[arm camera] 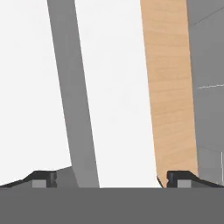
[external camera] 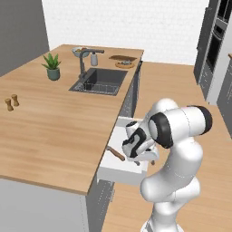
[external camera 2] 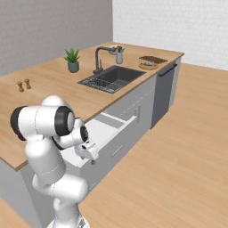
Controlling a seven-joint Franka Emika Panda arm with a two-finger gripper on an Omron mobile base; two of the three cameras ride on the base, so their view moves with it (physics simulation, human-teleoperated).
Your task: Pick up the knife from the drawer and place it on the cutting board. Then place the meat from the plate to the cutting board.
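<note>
My drawer (external camera: 118, 170) is pulled open under the counter edge, a white shallow box, with the knife (external camera: 115, 153) lying flat inside, brown handle showing. Far down the counter past the sink sits the dark cutting board (external camera: 122, 58), and just beside it the tan plate (external camera: 124, 65) with the grey meat (external camera: 124, 63) on it.

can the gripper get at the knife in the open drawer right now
Probably yes. The drawer stands pulled out, the knife lies uncovered inside, and the open gripper hangs just beside it.

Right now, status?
End effector open, empty, low over open drawer. Knife in drawer, ungrasped. Cutting board far end of counter. No obstruction seen.
</note>
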